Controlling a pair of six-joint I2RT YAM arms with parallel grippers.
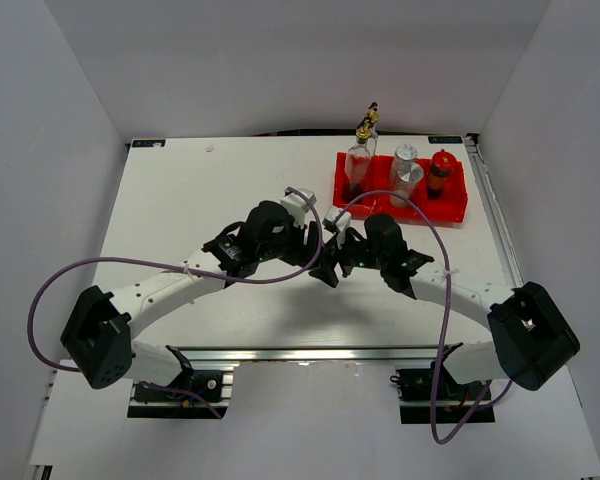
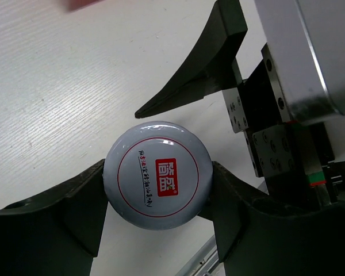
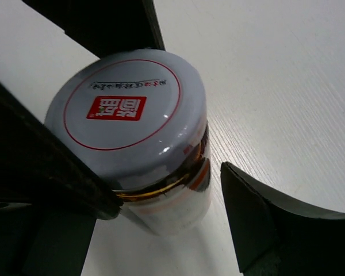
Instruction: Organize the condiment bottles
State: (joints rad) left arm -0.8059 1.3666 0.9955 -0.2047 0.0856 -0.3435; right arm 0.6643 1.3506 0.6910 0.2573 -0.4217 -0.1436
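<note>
- The left gripper (image 2: 158, 185) fills the bottom of the left wrist view. Its two dark fingers (image 2: 75, 215) press against opposite sides of the silver-lidded jar (image 2: 158, 183), and the jaws are about three-quarters spread, gripping it with no gap on either side.
- The jar is held upright above the white table (image 1: 200, 200) near the middle, well apart from the tray. Its round grey lid faces up, with a red square label inside a thin red ring.
- In the top external view the two wrists meet over that spot and hide the jar.
- The right gripper (image 3: 167, 190) brackets the same jar, with its jaws wide apart.
- In the right wrist view one of its fingers lies against the jar's left side. The other finger (image 3: 264, 221) stands clear of the jar, with bare table showing between them, so it has no hold.
- One black finger of the right gripper also shows in the left wrist view, just beyond the jar.
- The red tray (image 1: 450, 212) sits at the far right of the table.
- One glass bottle (image 1: 358, 165) with a gold pourer stands in its left compartment.
- A second glass bottle (image 1: 371, 118) stands just behind the first, but I cannot tell whether it is inside the tray.
- The two silver-capped shakers (image 1: 406, 170) stand in the middle compartment.
- The red-lidded jar (image 1: 440, 172) stands in the right compartment.
</note>
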